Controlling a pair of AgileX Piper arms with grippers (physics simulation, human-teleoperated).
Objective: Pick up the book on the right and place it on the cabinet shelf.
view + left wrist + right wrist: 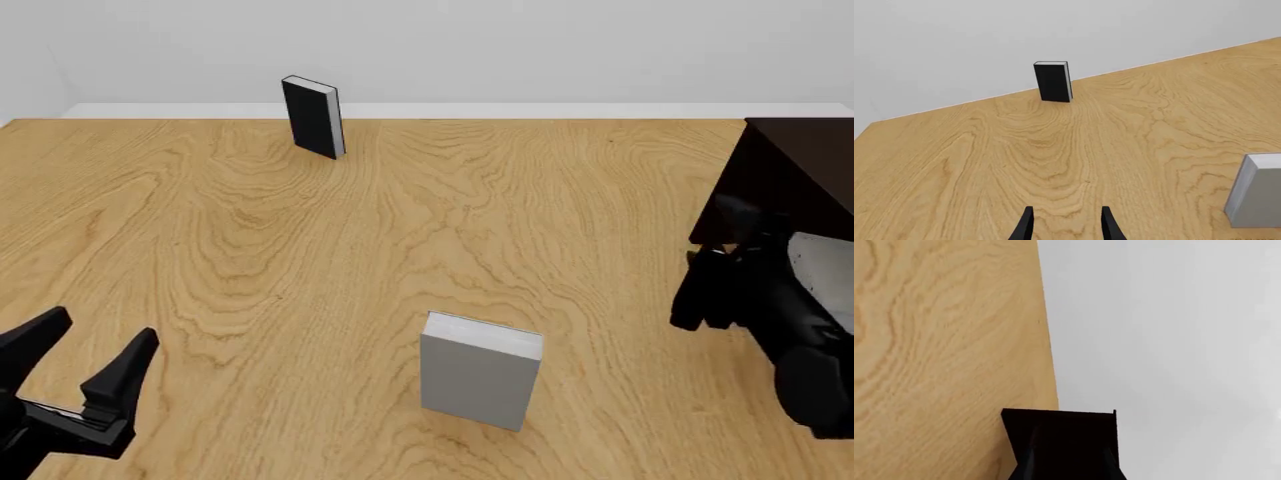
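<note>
The book [817, 268] shows as a light-grey slab at the far right, just in front of the cabinet shelf [801, 170], and my right arm covers part of it. In the front view my right gripper [705, 295] hangs just left of the book, near the cabinet's front corner. In its wrist view the fingers stand apart with only the dark cabinet [1061, 430] behind them, so it looks open. Near the table's front left edge, my left gripper [94, 375] [1066, 225] is open and holds nothing.
A second grey book [481, 370] [1257, 192] stands upright in the middle foreground. A black-covered book [314, 118] [1053, 81] stands upright near the table's far edge at the back left. Bare wooden tabletop [400, 230] lies between them.
</note>
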